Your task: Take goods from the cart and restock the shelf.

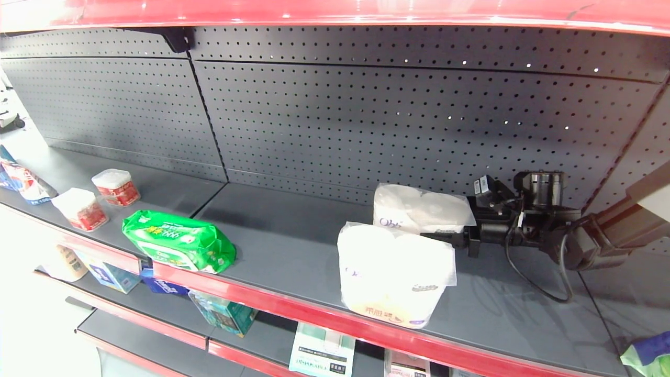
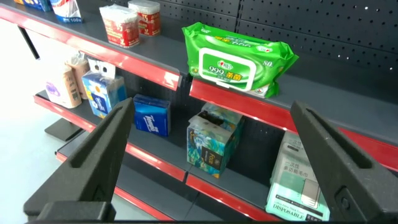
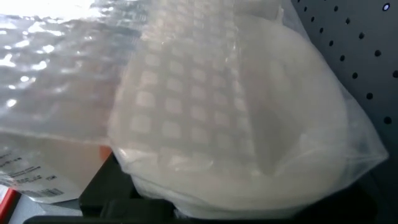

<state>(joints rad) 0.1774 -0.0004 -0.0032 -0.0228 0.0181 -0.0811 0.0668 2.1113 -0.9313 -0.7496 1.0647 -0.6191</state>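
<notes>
The rear pack of toilet paper (image 1: 419, 209) lies on the shelf board (image 1: 293, 230) close to the perforated back panel (image 1: 366, 120), just behind and touching a second, front pack of toilet paper (image 1: 395, 272) that stands at the red front edge. The right gripper (image 1: 455, 236) is at the rear pack's right end, level with the board. In the right wrist view the wrapped rolls (image 3: 236, 124) sit directly against the camera. I cannot tell whether this gripper is clamped on the pack or loose around it. The left gripper (image 2: 211, 106) is empty with its jaws wide apart. It is held out in front of the shelf unit, facing a green pack of wipes (image 2: 239, 59) at the board's front edge and the boxes on the lower boards. To the robot's left of the wipes on the same board stand two small tubs with red labels (image 1: 81, 208) and (image 1: 116, 187), well apart from the toilet paper. Status, as I judge it: two packs of toilet paper are on the shelf, and the rear one is at or near its resting place. Wide bare stretches of board remain between the wipes and the packs and to their right, so I judge the restocking to be partly done. What is left is to free the right gripper from the rear pack if it is gripping and to fetch more goods. A green and blue packet (image 1: 649, 356) shows at the lower right edge of the head view. I cannot tell what it rests on.
</notes>
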